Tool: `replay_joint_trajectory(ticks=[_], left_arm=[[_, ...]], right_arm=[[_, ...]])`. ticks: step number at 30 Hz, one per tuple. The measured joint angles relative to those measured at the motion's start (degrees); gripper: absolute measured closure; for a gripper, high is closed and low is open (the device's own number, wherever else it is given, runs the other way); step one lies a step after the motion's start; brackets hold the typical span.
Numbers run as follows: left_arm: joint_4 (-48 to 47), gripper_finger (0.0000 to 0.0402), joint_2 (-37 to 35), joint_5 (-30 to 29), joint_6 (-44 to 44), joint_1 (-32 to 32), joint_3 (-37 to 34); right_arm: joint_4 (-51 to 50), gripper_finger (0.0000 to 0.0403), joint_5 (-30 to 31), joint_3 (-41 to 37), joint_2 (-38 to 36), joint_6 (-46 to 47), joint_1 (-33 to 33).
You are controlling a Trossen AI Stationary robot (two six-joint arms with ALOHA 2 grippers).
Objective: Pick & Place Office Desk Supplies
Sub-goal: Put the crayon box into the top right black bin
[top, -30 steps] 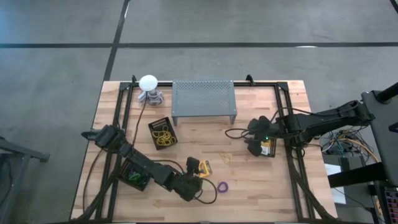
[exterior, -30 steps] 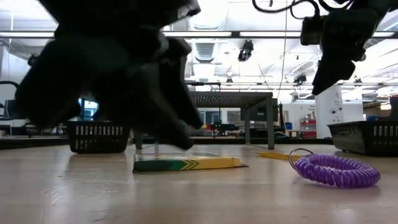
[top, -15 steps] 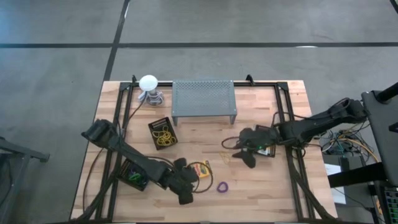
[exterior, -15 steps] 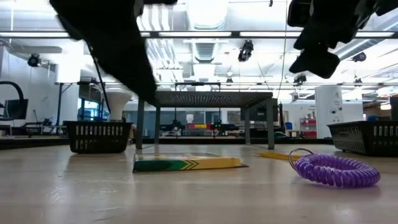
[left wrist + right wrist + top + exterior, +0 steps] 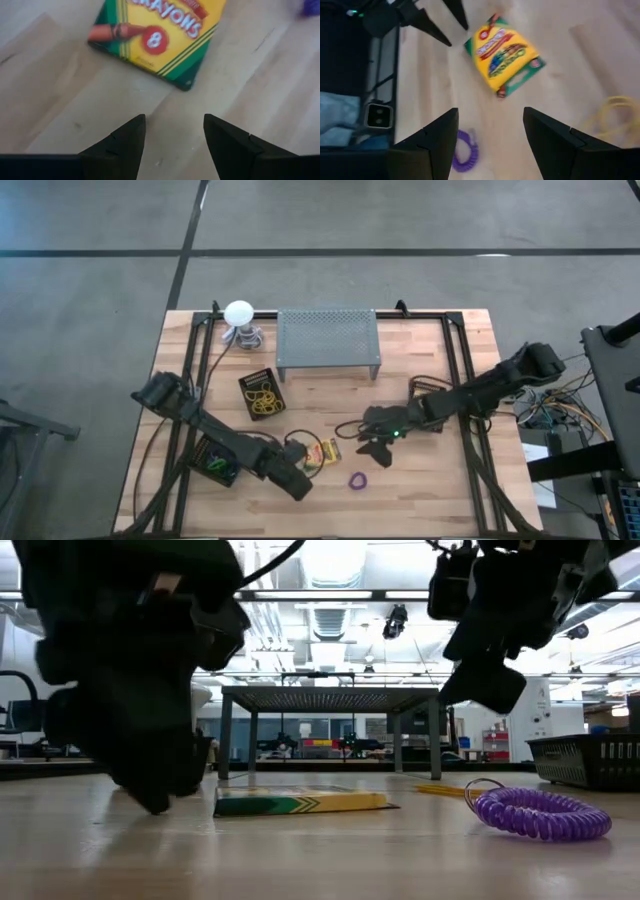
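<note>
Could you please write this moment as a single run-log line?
left tool: open, empty, beside crayon box | right tool: open, empty, above table near purple coil | crayon box: flat on table

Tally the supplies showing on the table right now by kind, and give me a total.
Crayon box: 1
Purple coil loop: 1
Green loop, in a black tray: 1
Pile of yellow rubber bands, in another black tray: 1
Loose yellow rubber band: 1
Total: 5. Anything under the arms is hidden.
</note>
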Motion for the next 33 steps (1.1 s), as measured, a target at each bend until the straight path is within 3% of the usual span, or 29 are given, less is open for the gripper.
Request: replay_joint_trajectory(ticks=[6, 18, 22, 28, 33], left_arm=[[11.24, 0.0196, -0.11, 0.00, 0.60, 1.44, -3.90], [19.45, 0.0196, 0.18, -3.96, 7.99, 4.76, -5.82], [21.09, 0.0196, 0.17, -4.67, 12.58, 5.91, -5.83], [20.64, 0.0201, -1.71, -0.52, 22.21, 6.56, -5.41], [20.44, 0.0202, -5.06, -0.52, 39.66, 6.19, -5.02]], right_arm=[[4.57, 0.0183, -1.34, 0.02, 6.01, 3.11, -0.02], [7.72, 0.0183, -1.12, 2.53, 15.93, 7.57, -0.02], [7.54, 0.0183, -1.24, 4.89, 18.32, 0.28, -0.02], [5.03, 0.0183, -4.05, 6.10, 17.46, -16.56, 0.04], [1.50, 0.0183, 5.50, 5.99, 14.80, -27.78, 0.65]])
